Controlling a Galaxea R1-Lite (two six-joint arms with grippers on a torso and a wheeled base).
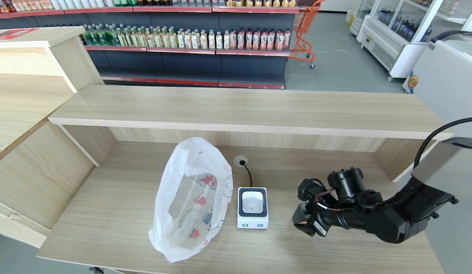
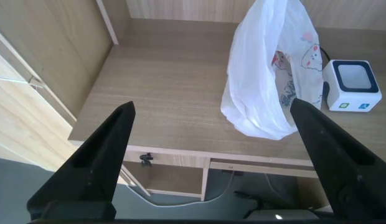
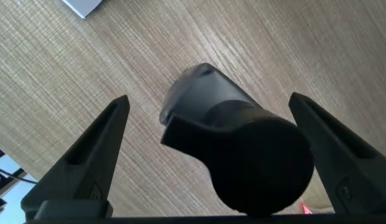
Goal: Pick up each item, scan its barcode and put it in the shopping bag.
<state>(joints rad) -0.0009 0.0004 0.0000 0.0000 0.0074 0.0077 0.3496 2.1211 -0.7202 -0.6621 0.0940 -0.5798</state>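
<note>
A white plastic shopping bag [image 1: 190, 198] with red and blue prints stands open on the wooden counter [image 1: 118, 213]. To its right sits the white barcode scanner [image 1: 252, 207] with its dark glass window. My right gripper [image 1: 302, 209] hangs low over the counter just right of the scanner, pointing toward it. In the right wrist view its fingers [image 3: 99, 143] are spread wide, and a dark cylindrical item [image 3: 243, 149] with a grey end lies between them, apart from both. My left gripper [image 2: 211, 143] is open and holds nothing, above the counter's front edge, left of the bag [image 2: 268, 74] and scanner [image 2: 353, 84].
A raised wooden ledge [image 1: 243, 110] runs along the back of the counter, with side panels at both ends. The scanner's cable goes into a hole [image 1: 240, 160] behind it. Store shelves with drink bottles [image 1: 190, 38] and an orange cart [image 1: 306, 26] stand beyond.
</note>
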